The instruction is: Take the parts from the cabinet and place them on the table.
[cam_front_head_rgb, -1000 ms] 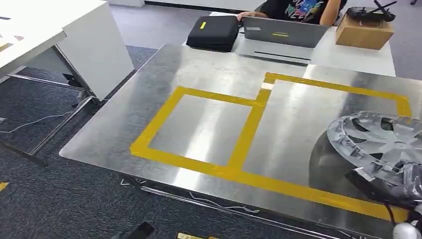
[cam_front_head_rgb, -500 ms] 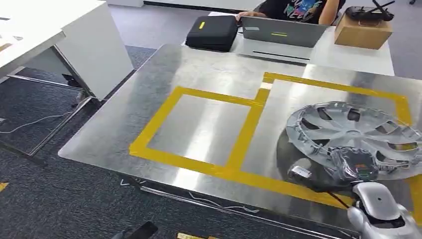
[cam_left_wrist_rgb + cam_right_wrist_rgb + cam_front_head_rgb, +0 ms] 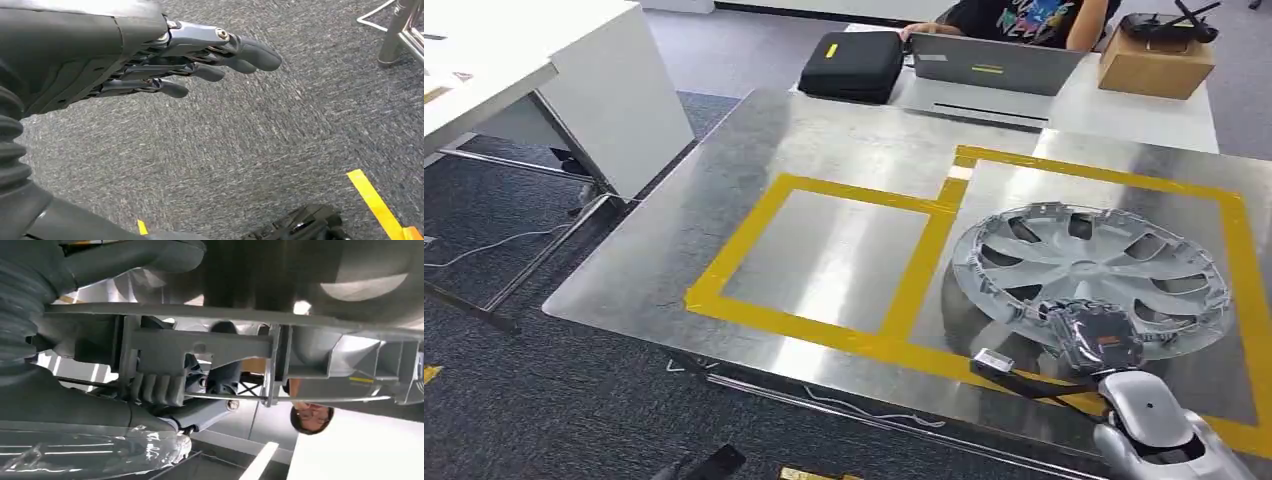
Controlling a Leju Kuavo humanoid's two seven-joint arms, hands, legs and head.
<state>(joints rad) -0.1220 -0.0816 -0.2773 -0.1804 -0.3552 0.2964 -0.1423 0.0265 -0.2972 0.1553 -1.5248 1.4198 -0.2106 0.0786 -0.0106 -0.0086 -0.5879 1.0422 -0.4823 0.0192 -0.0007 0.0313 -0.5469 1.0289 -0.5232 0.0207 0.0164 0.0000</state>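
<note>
Head view, hubcap (image 3: 1092, 275): silver, over the metal table (image 3: 844, 150), inside the large yellow tape frame (image 3: 1239, 250).
Head view, right hand (image 3: 1096, 335): grips the hubcap's near rim.
Head view, far desk: black case (image 3: 852, 63), laptop (image 3: 994, 62), cardboard box (image 3: 1154, 65) with dark gear on top.
Left wrist view, left hand (image 3: 165, 65): fingers stretched out, slightly apart, holding nothing, above grey carpet (image 3: 260, 150).
Right wrist view, hubcap (image 3: 280, 345): its ribbed underside close up, the hand's fingers (image 3: 155, 387) curled around the rim.

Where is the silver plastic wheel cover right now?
In the head view, the silver plastic wheel cover is on the right of the metal table, inside the larger yellow-taped rectangle, its near rim held by the right hand.
</note>
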